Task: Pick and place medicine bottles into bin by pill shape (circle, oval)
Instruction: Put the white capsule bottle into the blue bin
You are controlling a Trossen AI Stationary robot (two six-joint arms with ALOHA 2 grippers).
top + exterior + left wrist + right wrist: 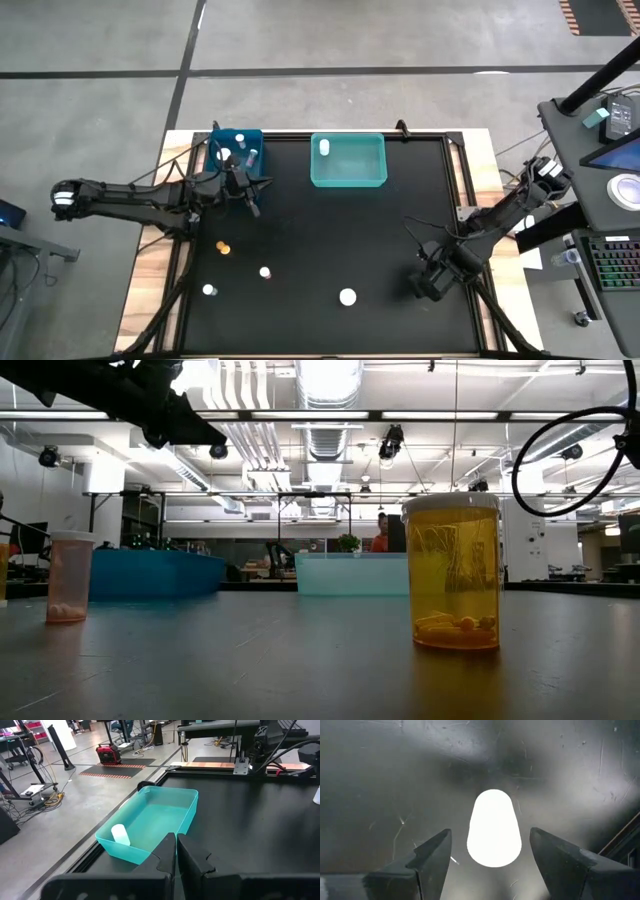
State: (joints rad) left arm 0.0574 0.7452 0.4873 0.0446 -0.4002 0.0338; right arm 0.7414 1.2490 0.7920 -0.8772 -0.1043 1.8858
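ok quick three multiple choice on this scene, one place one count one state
1. Where is the right end effector?
A. over the blue bin
B. over the teal bin
C. on the table's right side, away from both bins

2. How many bottles lie in the teal bin?
A. none
B. one
C. three

3. The left end effector is:
A. shut, empty
B. wide open
C. clamped on an amber bottle

Answers:
1 C: the right end effector straddles a white bottle on bare table.
2 B: the teal bin holds a lone bottle.
3 A: the left end effector has its fingers together with nothing between.
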